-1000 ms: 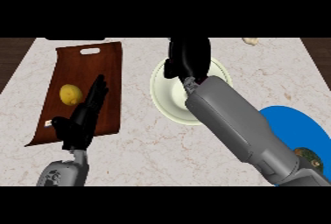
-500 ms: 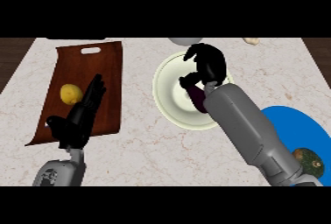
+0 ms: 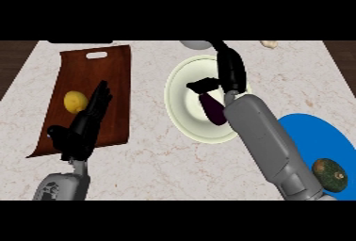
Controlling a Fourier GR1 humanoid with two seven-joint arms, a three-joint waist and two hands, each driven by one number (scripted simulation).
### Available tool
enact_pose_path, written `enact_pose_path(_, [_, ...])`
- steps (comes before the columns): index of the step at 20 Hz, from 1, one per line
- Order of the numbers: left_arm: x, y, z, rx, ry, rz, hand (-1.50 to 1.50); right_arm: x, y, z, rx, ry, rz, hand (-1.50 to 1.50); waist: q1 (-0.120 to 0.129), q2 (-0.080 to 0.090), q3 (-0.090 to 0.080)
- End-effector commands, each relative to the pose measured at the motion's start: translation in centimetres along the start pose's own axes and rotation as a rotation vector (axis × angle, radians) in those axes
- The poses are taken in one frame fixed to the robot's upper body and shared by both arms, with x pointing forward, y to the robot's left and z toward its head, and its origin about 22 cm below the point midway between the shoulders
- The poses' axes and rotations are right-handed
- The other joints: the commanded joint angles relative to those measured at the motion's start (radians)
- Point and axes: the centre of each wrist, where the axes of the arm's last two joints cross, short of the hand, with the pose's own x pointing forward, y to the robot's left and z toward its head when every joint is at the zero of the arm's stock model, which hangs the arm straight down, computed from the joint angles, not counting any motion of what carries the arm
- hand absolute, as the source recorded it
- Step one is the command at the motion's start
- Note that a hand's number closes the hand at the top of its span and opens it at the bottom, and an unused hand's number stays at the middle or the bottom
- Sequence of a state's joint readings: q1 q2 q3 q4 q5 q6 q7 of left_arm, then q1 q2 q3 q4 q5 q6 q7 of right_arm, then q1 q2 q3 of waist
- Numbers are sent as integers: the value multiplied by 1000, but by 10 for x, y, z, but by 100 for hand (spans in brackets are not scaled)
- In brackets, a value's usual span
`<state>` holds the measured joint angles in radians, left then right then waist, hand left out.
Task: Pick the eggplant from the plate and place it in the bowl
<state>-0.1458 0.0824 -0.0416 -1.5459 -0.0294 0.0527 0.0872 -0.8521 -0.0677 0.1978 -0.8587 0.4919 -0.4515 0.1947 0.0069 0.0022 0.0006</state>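
Observation:
A dark purple eggplant [image 3: 214, 109] lies in the cream bowl [image 3: 182, 101] in the middle of the counter, its near right side hidden by my right forearm. My right hand [image 3: 230, 70] hovers over the bowl's far right part. Its fingers point straight away from me past the rim, and the thumb [image 3: 202, 85] reaches left over the eggplant's far end. The hand is open and nothing is held. The blue plate lies at the right, partly behind that forearm. My left hand [image 3: 87, 123] rests open over the cutting board.
A brown cutting board [image 3: 115, 80] lies at the left with a yellow lemon [image 3: 74, 100] on it. A green-brown round fruit [image 3: 329, 174] sits on the blue plate. A small pale object [image 3: 268, 44] lies at the far right edge.
My right hand has shifted right across the bowl and its fingers have straightened, uncovering more of the eggplant. The left hand has stayed where it was.

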Motion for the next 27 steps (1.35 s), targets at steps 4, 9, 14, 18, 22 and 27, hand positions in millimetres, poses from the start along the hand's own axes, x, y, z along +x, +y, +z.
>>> enact_pose_path(4, [-14, -1, -2, 32, 14, 13, 0, 7, -25, 7, -136, -1, -181, -150, -13, -4, -1])
enact_pose_path(9, [-10, -4, 13, 16, 1, -7, 0, 0, -69, 13, -139, 21, -288, -150, -11, -6, -1])
enact_pose_path(14, [1, -18, 13, 17, 5, 11, 0, -15, -100, 44, -85, 16, -373, -150, -13, -6, 0])
enact_pose_path(18, [-2, 15, 12, 1, -13, -3, 0, -47, -107, 64, -64, 11, -446, -150, -9, -4, 0])
enact_pose_path(22, [-14, -2, 2, 8, 11, 13, 0, -64, -106, 82, -4, -16, -429, -150, -11, -2, -1])
enact_pose_path(27, [-8, -21, -7, 7, 12, -16, 0, -69, -129, 98, 16, -19, -419, -150, -10, -2, -1])
